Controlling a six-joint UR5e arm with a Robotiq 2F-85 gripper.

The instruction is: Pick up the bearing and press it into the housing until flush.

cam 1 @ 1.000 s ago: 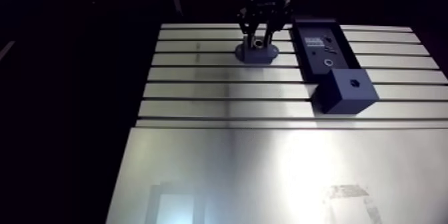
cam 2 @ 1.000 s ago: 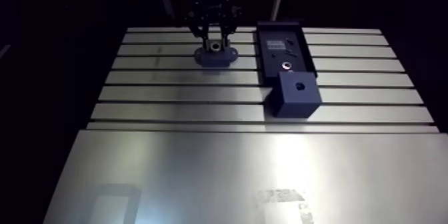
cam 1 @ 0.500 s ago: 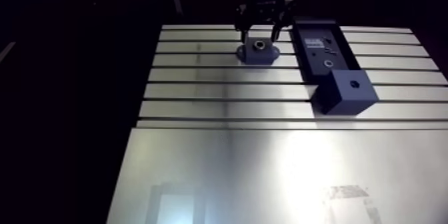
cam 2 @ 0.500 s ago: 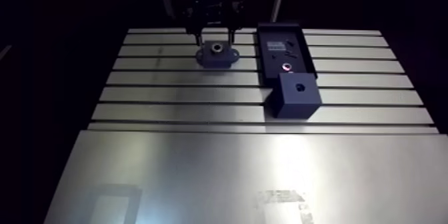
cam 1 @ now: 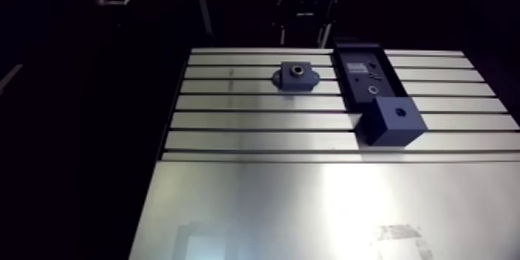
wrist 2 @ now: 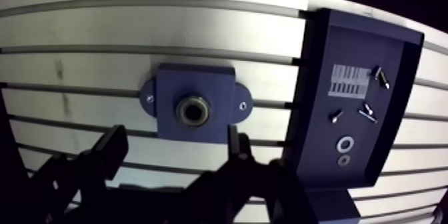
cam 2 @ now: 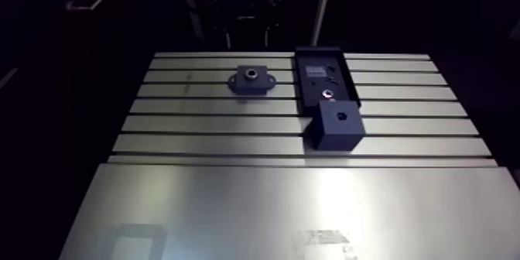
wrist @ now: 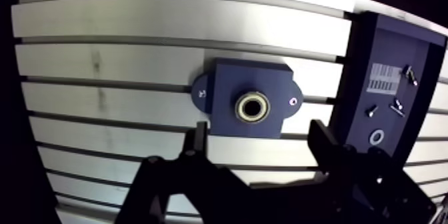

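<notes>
The dark blue housing (wrist: 227, 83) lies flat on the slotted table, seen in the arm view as the housing (cam 1: 296, 75) at the far middle. A ring-shaped bearing (wrist: 253, 107) with a pale race sits in its centre bore. I cannot tell whether it is flush. My gripper (wrist: 259, 133) hangs above the housing, open, with nothing between its fingers. One fingertip (wrist: 199, 133) and the other (wrist: 319, 133) stand on either side of the bearing, well clear of it.
A dark tray (wrist: 353, 73) lies beside the housing and holds small screws and a washer (wrist: 377, 136). A dark blue block (cam 1: 391, 120) with a hole in its top stands at the tray's near end. A smooth plate (cam 1: 309, 209) covers the near table.
Earlier the fingers stood low around the bearing at the housing. They have spread and risen clear, leaving the bearing in the bore. The arm view has shifted with the arm.
</notes>
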